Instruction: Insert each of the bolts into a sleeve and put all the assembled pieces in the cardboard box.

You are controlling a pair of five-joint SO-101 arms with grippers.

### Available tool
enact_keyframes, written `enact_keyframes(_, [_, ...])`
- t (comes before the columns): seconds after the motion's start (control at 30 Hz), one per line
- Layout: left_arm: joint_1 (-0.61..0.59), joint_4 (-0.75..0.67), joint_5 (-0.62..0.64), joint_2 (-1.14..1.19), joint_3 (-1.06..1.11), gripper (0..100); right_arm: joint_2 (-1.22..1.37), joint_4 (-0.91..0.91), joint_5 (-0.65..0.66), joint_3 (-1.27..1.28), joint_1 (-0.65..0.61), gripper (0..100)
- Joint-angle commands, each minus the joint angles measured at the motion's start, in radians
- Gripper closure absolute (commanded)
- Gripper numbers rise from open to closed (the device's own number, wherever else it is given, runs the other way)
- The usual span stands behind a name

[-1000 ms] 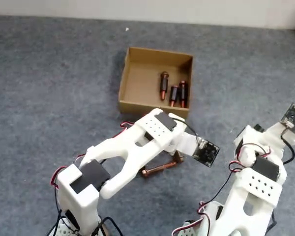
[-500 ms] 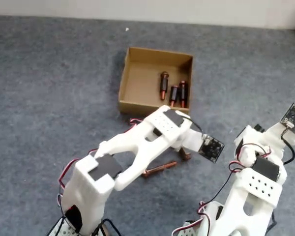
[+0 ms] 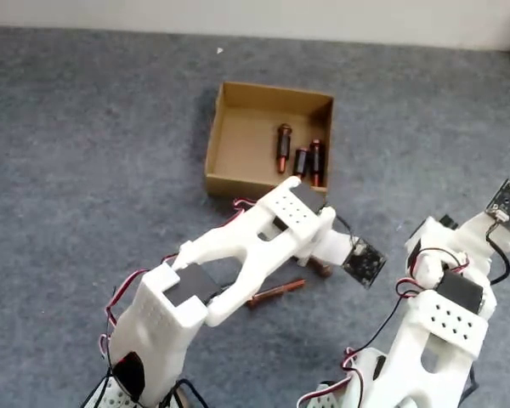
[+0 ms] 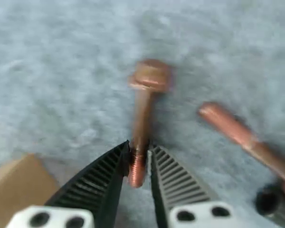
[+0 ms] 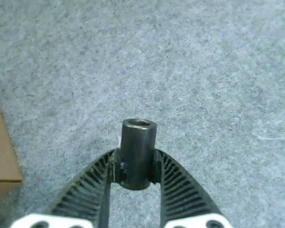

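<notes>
Left tool (image 4: 138,161) is pinched narrow on the thread end of a copper bolt (image 4: 143,109). The bolt's head points away from the tool, over the grey surface (image 3: 93,170). I cannot tell if the head touches the surface.

Right tool (image 5: 136,160) holds a black sleeve (image 5: 138,137) upright between its fingers, with the hole facing up.

Since a second ago, the left arm has lowered its tool a little. The bolt in its tool has gone a little toward the right arm. The second bolt (image 3: 276,293) lies flat on the surface in the same spot as before. The right arm has not moved.

The cardboard box (image 3: 225,136) sits past the left tool, and its front wall is near the tool. Three assembled pieces (image 3: 301,157) lie inside, close to the box's right wall. The second bolt is just beside the held one, on the near side. A corner of the box shows at the side of the right tool, well apart from the sleeve. Grey surface spreads wide around the box and under the sleeve.
</notes>
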Motion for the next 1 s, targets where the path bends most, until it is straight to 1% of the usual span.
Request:
enact_keyframes(0.0, [0.012, 0.083, -0.075, -0.005, -0.005, 98, -0.038, 0.001, -0.003, -0.065, 0.013, 99.3])
enact_keyframes(0.1, [-0.008, 0.126, -0.075, -0.007, -0.012, 99, -0.038, 0.001, -0.003, -0.065, 0.013, 99.3])
enact_keyframes(0.27, [-0.056, 0.279, -0.075, -0.007, -0.077, 99, -0.038, 0.001, -0.003, -0.065, 0.015, 99.3])
enact_keyframes(0.43, [-0.171, 0.37, -0.057, -0.008, -0.13, 99, -0.038, 0.001, -0.003, -0.065, 0.008, 99.3])
enact_keyframes(0.5, [-0.213, 0.379, -0.015, -0.031, -0.13, 99, -0.038, 0.001, -0.003, -0.065, 0.008, 99.3])
enact_keyframes(0.57, [-0.249, 0.382, -0.002, -0.068, -0.107, 99, -0.038, 0.001, -0.003, -0.065, 0.008, 99.3])
enact_keyframes(0.7, [-0.306, 0.377, 0.026, -0.177, -0.013, 99, -0.038, 0.001, -0.003, -0.065, 0.007, 99.3])
enact_keyframes(0.83, [-0.367, 0.371, 0.098, -0.278, 0.085, 99, -0.038, 0.001, -0.003, -0.065, 0.007, 99.3])
enact_keyframes(0.97, [-0.444, 0.273, 0.183, -0.354, 0.202, 99, -0.038, 0.001, -0.003, -0.065, 0.007, 99.3])
